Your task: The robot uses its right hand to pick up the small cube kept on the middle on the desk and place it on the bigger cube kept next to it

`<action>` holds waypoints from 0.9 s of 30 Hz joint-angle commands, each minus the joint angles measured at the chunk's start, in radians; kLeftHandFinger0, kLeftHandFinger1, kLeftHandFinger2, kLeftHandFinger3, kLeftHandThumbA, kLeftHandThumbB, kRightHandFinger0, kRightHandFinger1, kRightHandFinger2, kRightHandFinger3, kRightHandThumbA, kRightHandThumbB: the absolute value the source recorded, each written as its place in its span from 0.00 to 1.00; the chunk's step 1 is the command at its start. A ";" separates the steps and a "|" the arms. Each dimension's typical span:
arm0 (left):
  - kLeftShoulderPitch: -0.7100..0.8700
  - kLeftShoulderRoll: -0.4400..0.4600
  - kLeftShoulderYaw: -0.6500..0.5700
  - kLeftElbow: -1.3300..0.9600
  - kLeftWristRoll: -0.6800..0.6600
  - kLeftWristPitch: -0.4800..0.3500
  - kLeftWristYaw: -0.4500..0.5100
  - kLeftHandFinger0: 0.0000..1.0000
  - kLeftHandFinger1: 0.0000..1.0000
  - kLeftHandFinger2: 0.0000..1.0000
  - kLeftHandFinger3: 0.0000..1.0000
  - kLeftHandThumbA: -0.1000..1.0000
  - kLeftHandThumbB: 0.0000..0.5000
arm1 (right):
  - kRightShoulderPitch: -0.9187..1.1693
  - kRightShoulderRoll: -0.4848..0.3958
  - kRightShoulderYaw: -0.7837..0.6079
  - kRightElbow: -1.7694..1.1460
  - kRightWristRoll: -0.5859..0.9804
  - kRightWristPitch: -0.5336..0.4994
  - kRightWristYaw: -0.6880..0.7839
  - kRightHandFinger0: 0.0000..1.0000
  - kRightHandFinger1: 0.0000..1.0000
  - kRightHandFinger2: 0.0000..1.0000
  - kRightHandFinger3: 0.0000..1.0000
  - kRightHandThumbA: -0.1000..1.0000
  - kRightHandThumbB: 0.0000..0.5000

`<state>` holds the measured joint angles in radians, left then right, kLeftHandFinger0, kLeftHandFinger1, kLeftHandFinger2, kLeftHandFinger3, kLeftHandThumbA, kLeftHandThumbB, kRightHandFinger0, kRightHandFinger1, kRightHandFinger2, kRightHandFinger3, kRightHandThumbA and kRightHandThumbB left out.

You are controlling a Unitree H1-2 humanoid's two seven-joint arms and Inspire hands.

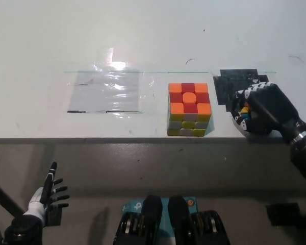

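Note:
The bigger cube (188, 109), orange and red on top with yellow and white sides, sits near the desk's front edge. Right of it, my black right hand (262, 108) is curled around the small cube (244, 112); only slivers of orange, yellow and blue show between the fingers. Hand and cube rest low on the desk beside a black patch (230, 84), about a hand's width from the bigger cube. My white left hand (50, 196) hangs below the desk at lower left, fingers spread, holding nothing.
A sheet of clear plastic (106, 92) lies flat on the white desk (143, 35), left of the bigger cube. The desk's front edge (92, 139) runs just below the cubes.

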<state>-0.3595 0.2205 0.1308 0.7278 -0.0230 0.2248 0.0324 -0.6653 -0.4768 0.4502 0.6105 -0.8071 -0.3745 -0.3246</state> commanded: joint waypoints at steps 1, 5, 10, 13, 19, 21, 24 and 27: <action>-0.018 0.013 0.005 -0.011 -0.001 -0.042 0.009 0.74 0.79 0.87 0.90 1.00 0.00 | -0.038 -0.002 -0.053 0.006 -0.020 -0.050 -0.170 0.00 0.37 0.71 0.31 0.00 0.52; -0.006 0.015 -0.001 -0.020 0.007 -0.044 0.012 0.68 0.72 0.82 0.87 1.00 0.02 | -0.077 0.014 -0.062 0.095 -0.053 -0.074 -0.323 0.00 0.28 0.61 0.41 0.00 0.58; 0.016 0.008 -0.005 -0.038 0.004 -0.039 0.006 0.71 0.77 0.84 0.90 1.00 0.02 | -0.131 0.038 -0.063 0.198 -0.021 -0.095 -0.377 0.00 0.22 0.55 0.39 0.00 0.50; 0.019 0.010 -0.010 -0.050 0.011 -0.031 0.009 0.65 0.68 0.78 0.85 1.00 0.01 | -0.168 0.048 -0.050 0.241 0.018 -0.096 -0.363 0.00 0.31 0.64 0.49 0.00 0.50; 0.021 0.011 -0.014 -0.048 0.010 -0.042 0.002 0.62 0.68 0.78 0.85 1.00 0.00 | -0.211 0.055 -0.008 0.279 0.027 -0.096 -0.389 0.00 0.37 0.68 0.53 0.00 0.52; 0.020 0.012 -0.019 -0.048 0.009 -0.039 -0.007 0.67 0.72 0.82 0.86 1.00 0.02 | -0.222 0.053 0.015 0.293 0.012 -0.096 -0.423 0.00 0.35 0.67 0.55 0.00 0.56; 0.021 0.010 -0.018 -0.055 0.010 -0.032 0.000 0.60 0.64 0.75 0.82 1.00 0.02 | -0.237 0.056 0.045 0.318 0.012 -0.096 -0.455 0.00 0.32 0.66 0.57 0.00 0.57; 0.018 0.013 -0.022 -0.053 0.013 -0.039 -0.001 0.55 0.60 0.70 0.80 1.00 0.07 | -0.240 0.056 0.056 0.313 0.017 -0.096 -0.463 0.00 0.30 0.65 0.56 0.00 0.57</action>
<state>-0.3277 0.2184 0.1153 0.6981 -0.0193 0.2198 0.0308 -0.8325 -0.4104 0.4994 0.9250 -0.8096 -0.4336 -0.6914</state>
